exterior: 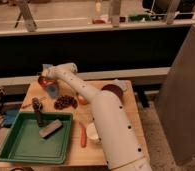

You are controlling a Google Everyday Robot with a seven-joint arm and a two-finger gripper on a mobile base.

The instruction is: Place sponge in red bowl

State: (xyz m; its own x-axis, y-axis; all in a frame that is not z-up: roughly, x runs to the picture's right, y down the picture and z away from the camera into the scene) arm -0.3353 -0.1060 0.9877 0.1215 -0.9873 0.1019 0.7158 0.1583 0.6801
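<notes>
The red bowl (41,80), small and orange-red, sits at the far left back of the wooden table (126,125). My white arm reaches across the table to it. The gripper (47,81) is at the bowl's right rim, partly hiding it. A pale-blue squarish piece, the sponge (52,90), shows just below the gripper, to the right of the bowl. I cannot tell whether the gripper holds it.
A green tray (21,147) at the front left holds a grey block (50,128) and a dark upright object (38,110). A dark grape cluster (65,102), a maroon dish (114,90), a white cup (93,133) and an orange stick (83,135) lie on the table.
</notes>
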